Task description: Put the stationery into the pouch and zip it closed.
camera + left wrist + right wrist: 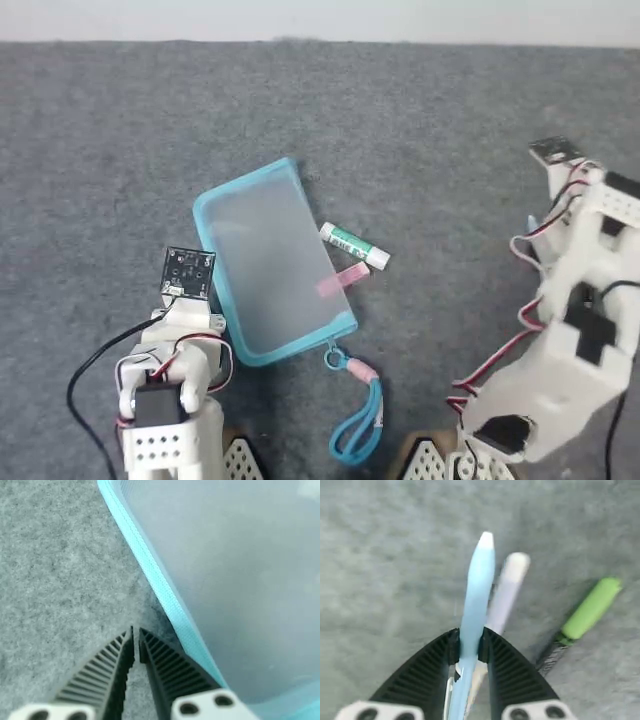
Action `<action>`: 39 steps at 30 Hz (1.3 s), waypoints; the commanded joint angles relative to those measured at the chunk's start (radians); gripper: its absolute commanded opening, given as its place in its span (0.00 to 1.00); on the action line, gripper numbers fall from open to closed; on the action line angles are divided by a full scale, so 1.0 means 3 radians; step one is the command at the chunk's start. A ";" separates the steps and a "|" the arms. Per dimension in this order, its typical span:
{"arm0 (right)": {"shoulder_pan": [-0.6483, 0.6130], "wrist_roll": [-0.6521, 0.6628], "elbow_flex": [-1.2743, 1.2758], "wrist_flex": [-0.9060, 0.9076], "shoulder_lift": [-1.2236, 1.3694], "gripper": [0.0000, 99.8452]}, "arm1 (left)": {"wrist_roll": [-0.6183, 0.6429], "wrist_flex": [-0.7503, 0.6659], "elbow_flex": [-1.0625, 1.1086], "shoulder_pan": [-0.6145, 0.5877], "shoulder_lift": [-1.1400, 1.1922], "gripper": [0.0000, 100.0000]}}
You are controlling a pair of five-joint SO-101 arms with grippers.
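Observation:
The pouch (270,258) is translucent with a teal border and lies flat mid-table; a teal wrist strap (357,420) trails from its near corner. A white-and-green glue stick (353,245) lies by its right edge, and a pink piece (343,278) sits half under that edge. My left gripper (136,632) is shut on nothing, low over the mat beside the pouch's teal edge (165,595). My right gripper (470,635) is shut on a light blue pen (476,590). A pale lavender pen (509,582) lies right behind it; whether it is also gripped I cannot tell.
A green-capped marker (590,610) lies on the grey felt mat (120,150) close to the right gripper. The left arm (170,400) stands at the near left, the right arm (580,330) at the far right edge. Open mat stretches behind the pouch.

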 commanded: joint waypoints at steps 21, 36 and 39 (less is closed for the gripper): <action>0.0146 -0.0066 -0.0742 0.0422 0.0228 0.25 | -0.0031 0.0015 -0.0033 -0.0026 -0.0072 0.01; -0.2053 -0.1187 0.0742 0.0478 -0.1695 0.20 | -0.0036 -0.0148 -0.0033 -0.0056 -0.0072 0.01; -0.2493 -0.1320 0.0915 0.0130 -0.1711 0.20 | -0.0113 -0.0302 -0.0033 -0.0358 -0.0072 0.01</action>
